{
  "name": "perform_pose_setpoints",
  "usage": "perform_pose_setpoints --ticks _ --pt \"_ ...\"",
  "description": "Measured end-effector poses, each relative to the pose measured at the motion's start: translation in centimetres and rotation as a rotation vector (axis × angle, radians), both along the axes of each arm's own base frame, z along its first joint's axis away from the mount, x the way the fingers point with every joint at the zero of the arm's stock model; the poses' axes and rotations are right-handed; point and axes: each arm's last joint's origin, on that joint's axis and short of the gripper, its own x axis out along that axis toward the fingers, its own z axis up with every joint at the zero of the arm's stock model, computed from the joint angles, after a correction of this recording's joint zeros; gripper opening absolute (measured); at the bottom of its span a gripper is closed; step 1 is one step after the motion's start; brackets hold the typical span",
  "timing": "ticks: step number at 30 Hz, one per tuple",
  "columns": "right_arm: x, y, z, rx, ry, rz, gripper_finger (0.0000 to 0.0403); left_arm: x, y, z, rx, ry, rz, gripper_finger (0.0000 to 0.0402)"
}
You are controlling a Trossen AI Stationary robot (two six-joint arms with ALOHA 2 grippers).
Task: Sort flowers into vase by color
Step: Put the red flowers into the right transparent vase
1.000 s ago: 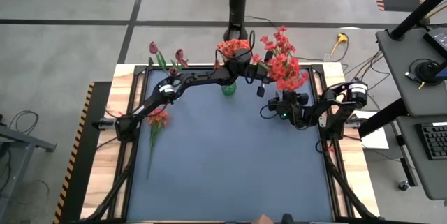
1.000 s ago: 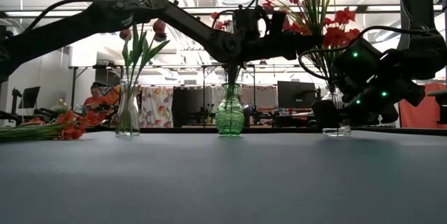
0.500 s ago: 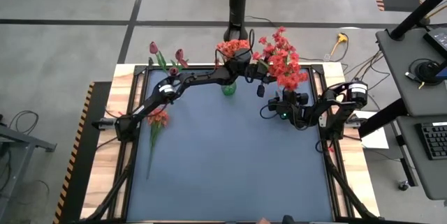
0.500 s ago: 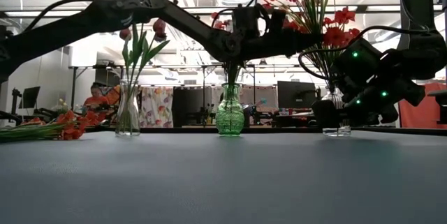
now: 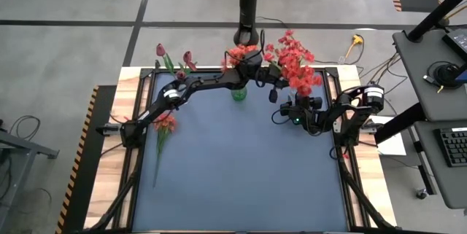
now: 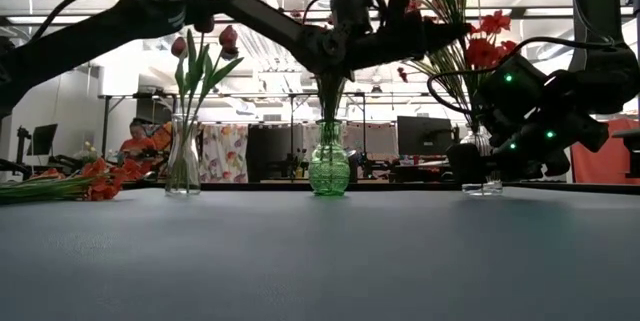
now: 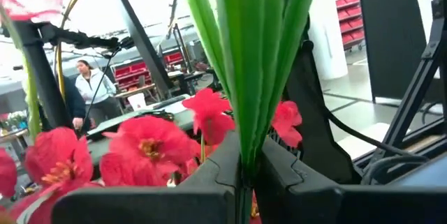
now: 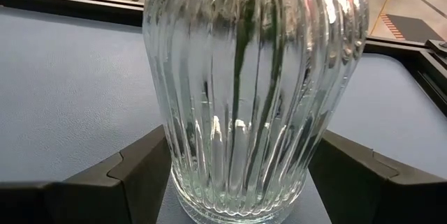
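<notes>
A red flower bunch [image 5: 295, 66] stands with its stem ends in a clear ribbed vase [image 6: 482, 176] at the table's far right. My left gripper [image 6: 452, 31] reaches over the green vase [image 6: 328, 166] and is shut on that bunch's stems. My right gripper [image 8: 241, 178] sits low at the clear vase [image 8: 255, 91], one finger on each side. Orange-red blooms [image 5: 241, 48] stand in the green vase. Dark maroon tulip buds [image 6: 228, 39] rise from a second clear vase [image 6: 183, 166] at the far left. My left gripper pinches a bundle of green stems and long leaves [image 7: 246, 133] of the red bunch between its two fingers, well above the vase mouth. The stems run up past the fingers, and their lower ends [image 8: 241, 42] stay inside the clear vase. My right gripper holds the clear vase near its base [image 8: 209, 196], one finger [image 8: 143, 172] against each side of the ribbed glass, coming in level. The vase stands upright on the table.
More orange-red flowers [image 5: 164, 125] lie flat near the table's left edge. The camera post [image 5: 249, 1] rises behind the far edge. People [image 7: 87, 77] are in the room beyond. The blue mat [image 5: 241, 168] stretches open toward the near edge.
My left gripper has risen and tipped its fingers upward, still shut on the stems. The red bunch has moved up with it and shifted a little to the left, with its lower ends staying in the clear vase.
</notes>
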Motion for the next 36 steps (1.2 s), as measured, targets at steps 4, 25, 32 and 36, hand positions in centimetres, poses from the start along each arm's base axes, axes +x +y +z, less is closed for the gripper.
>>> perform_pose_setpoints --ticks 4,25,32,36 --pt "0.0 0.0 0.0 -0.001 0.0 -0.001 0.0288 -0.1 0.0 0.2 -0.032 0.01 -0.004 0.0004" --pt "0.0 0.0 0.0 -0.001 0.002 -0.002 0.0288 0.2 -1.5 4.2 -0.027 0.105 0.011 0.0002" --pt "0.0 0.0 0.0 -0.001 0.003 -0.002 0.0288 -0.3 -1.9 5.1 0.035 0.182 0.133 0.0002" --pt "0.0 0.0 0.0 -0.001 0.003 -0.002 0.0288 -0.2 -2.2 4.6 0.067 0.197 0.098 0.0001"
